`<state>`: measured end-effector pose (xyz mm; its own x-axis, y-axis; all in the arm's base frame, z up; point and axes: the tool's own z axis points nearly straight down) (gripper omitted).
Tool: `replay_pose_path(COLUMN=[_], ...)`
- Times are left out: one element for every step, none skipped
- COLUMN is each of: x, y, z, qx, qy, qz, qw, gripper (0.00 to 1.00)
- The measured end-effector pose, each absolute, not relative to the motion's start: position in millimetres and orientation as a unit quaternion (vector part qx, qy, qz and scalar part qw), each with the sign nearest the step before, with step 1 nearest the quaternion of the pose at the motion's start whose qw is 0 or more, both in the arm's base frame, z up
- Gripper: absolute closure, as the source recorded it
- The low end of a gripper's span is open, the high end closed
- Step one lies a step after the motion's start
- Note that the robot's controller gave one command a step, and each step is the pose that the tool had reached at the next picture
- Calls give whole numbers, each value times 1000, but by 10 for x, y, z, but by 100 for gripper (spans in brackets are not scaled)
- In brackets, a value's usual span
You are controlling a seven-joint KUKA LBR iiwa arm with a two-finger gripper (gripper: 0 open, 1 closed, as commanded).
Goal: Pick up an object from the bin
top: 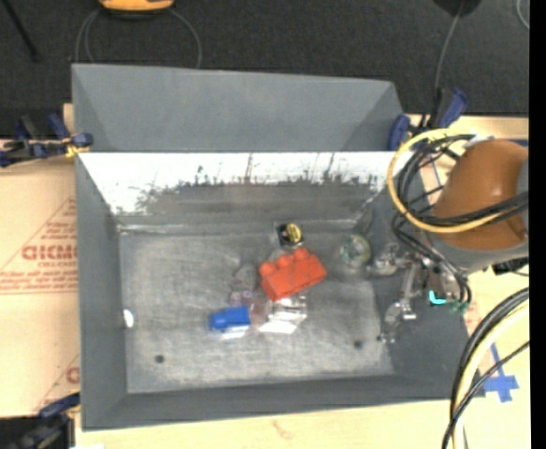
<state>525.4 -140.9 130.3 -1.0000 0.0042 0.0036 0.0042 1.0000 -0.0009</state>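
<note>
My gripper point(392, 293) hangs over the right side of the bin floor, open, with bare floor between its fingers. The nearest thing is a small clear greenish piece point(354, 249) just to its upper left. Further left lies a red-orange toy brick point(292, 274) near the middle of the bin. A white and silver packet point(283, 318) lies right below the brick, and a blue cylinder-like piece point(228, 321) is beside the packet on its left. A small black and yellow thing point(290, 234) rests by the back wall, above the brick.
A tiny white bit point(128, 319) lies by the left wall. A pale translucent piece point(244, 276) sits left of the brick. The arm with its orange cover and yellow cables hangs over the bin's right rim.
</note>
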Motion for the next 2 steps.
replay_pose_path(x=[6048, 5847], y=[-175, -128], z=[1458, 1139], qx=[-21, -2], qy=[-1000, -1000], qz=[-2, 0], qw=[-4, -7], gripper=[0, 0])
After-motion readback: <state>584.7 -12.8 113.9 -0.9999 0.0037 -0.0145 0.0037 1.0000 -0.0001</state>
